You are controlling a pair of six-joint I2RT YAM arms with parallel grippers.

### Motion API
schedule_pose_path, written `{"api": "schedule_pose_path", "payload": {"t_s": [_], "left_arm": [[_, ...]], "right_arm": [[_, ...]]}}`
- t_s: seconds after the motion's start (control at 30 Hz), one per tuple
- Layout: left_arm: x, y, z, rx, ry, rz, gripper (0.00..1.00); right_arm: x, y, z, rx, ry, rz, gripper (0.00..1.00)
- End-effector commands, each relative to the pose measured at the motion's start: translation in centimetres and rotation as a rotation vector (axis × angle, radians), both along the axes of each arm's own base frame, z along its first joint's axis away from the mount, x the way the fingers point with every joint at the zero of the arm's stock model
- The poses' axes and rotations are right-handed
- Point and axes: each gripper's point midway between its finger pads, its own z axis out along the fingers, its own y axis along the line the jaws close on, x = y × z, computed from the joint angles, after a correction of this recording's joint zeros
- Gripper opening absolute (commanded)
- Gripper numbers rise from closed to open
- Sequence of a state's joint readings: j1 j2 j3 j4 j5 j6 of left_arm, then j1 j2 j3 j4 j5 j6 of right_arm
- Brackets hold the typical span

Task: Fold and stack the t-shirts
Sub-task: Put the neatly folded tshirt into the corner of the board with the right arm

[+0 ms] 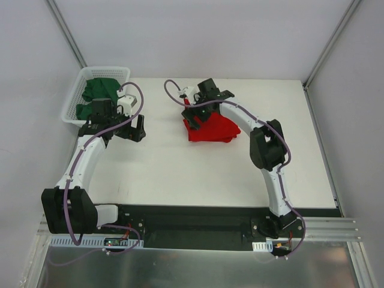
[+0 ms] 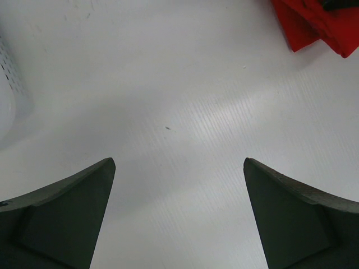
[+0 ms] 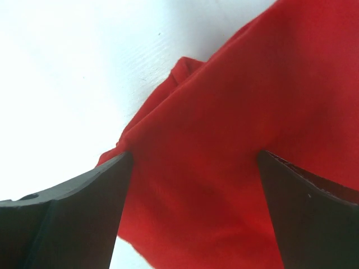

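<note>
A bright red t-shirt (image 1: pixel 211 129) lies folded on the white table, right of centre. My right gripper (image 1: pixel 194 115) is open right over its left edge. In the right wrist view its fingers stand wide apart (image 3: pixel 193 162) with the red cloth (image 3: pixel 235 129) spread under and between them. Dark green t-shirts (image 1: pixel 99 90) lie bunched in the white basket (image 1: pixel 105 69) at the back left. My left gripper (image 1: pixel 134 128) is open and empty over bare table beside the basket. The left wrist view shows its spread fingers (image 2: pixel 179 168) and a corner of the red shirt (image 2: pixel 314 25). No magenta-pink shirt is in view.
The basket wall (image 2: pixel 8 95) shows at the left edge of the left wrist view. Grey walls enclose the table on three sides. A black strip and metal rail run along the near edge by the arm bases.
</note>
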State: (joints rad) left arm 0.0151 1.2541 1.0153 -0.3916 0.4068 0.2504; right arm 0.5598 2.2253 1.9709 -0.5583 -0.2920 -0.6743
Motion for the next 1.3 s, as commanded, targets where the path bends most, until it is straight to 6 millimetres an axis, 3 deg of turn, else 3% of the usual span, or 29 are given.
{"api": "schedule_pose_path", "payload": {"t_s": [0.0, 0.1, 0.23, 0.53, 0.67, 0.87, 0.97, 1.07, 1.27], "left_arm": [[-0.3, 0.4, 1.1, 0.012, -0.040, 0.006, 0.99], [-0.4, 0.5, 1.0, 0.011, -0.038, 0.006, 0.99], [-0.6, 0.2, 0.9, 0.000, -0.033, 0.002, 0.99], [-1.1, -0.2, 0.6, -0.017, -0.025, -0.009, 0.99], [-1.2, -0.2, 0.5, -0.016, -0.026, -0.015, 0.99], [-1.4, -0.3, 0.2, -0.016, -0.021, -0.025, 0.99], [-1.4, -0.3, 0.1, -0.019, -0.017, -0.027, 0.99], [-1.3, -0.4, 0.1, -0.022, -0.014, -0.033, 0.99], [-1.2, -0.6, 0.1, -0.030, -0.012, -0.037, 0.99]], "right_arm": [[-0.2, -0.3, -2.3, -0.070, 0.010, 0.028, 0.96], [-0.5, -0.9, -4.0, -0.131, 0.034, 0.030, 0.96], [-0.6, -2.0, -4.7, -0.178, 0.037, 0.012, 0.96], [3.4, -4.9, 1.7, -0.141, -0.128, -0.177, 0.96], [5.8, -7.6, 3.3, -0.148, -0.188, -0.306, 0.97], [7.9, -11.1, 5.1, -0.095, -0.195, -0.459, 0.98], [8.0, -12.2, 5.6, -0.057, -0.159, -0.496, 0.98], [6.9, -11.3, 5.9, -0.004, -0.095, -0.457, 0.98], [5.7, -10.8, 9.4, 0.141, -0.041, -0.470, 0.98]]}}
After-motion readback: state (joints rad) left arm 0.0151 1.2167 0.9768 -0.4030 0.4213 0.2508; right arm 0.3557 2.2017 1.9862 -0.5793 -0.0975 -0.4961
